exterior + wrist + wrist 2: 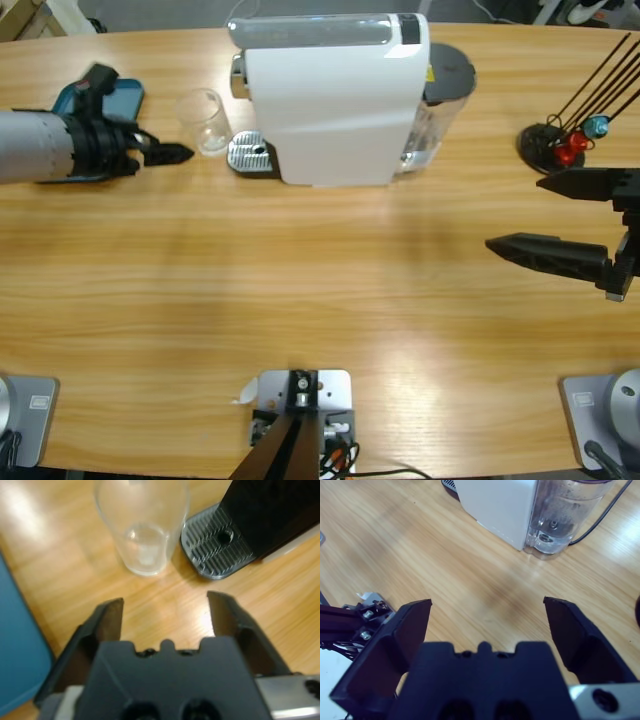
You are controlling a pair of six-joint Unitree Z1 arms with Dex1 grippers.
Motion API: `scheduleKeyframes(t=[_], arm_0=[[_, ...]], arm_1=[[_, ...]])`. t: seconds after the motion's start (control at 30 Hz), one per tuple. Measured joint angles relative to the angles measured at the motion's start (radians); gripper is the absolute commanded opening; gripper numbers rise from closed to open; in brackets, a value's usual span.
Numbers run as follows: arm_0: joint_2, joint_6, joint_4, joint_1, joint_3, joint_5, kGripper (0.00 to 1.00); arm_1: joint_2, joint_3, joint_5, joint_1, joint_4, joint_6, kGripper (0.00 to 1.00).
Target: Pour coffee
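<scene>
My left gripper (165, 607) is spread wide with nothing between its jaws, held low over the wooden table (300, 290). Just past its tips stands the clear glass (142, 525), upright on the wood; I can make out only a pale trace at its bottom, and I cannot tell whether that is coffee. Beside the glass lies the ribbed metal drip tray (215, 547) at the foot of the white coffee machine (335, 100), the glass near it but not touching. A blue object (17, 645) sits close on one side of my left wrist. My right gripper (487, 617) is likewise wide apart and empty, hovering over bare table well away from the glass; farther along its line I see the machine's white side and its clear water tank (565, 515). Beyond my right arm, near the table's far edge, a black wire rack (575, 115) carries coloured capsules.
</scene>
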Motion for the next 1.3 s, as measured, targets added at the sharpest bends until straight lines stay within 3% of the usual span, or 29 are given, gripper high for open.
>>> scheduleKeyframes(t=[0.27, 0.63, 1.23, 1.3], arm_0=[[0.047, 0.001, -0.141, 0.0, 0.015, 0.006, 0.987], [0.254, 0.017, -0.515, 0.004, 0.03, 0.019, 0.991], [0.302, 0.02, -0.543, 0.027, 0.027, 0.018, 0.944], [0.306, 0.02, -0.542, 0.027, 0.021, 0.017, 0.87]], arm_1=[[0.021, 0.0, 0.003, 0.0, -0.003, 0.0, 1.0], [0.033, 0.0, 0.003, 0.0, -0.003, 0.0, 1.0], [0.047, 0.0, 0.01, 0.0, -0.003, 0.0, 0.996], [0.047, 0.0, 0.013, 0.0, -0.003, 0.0, 0.996]])
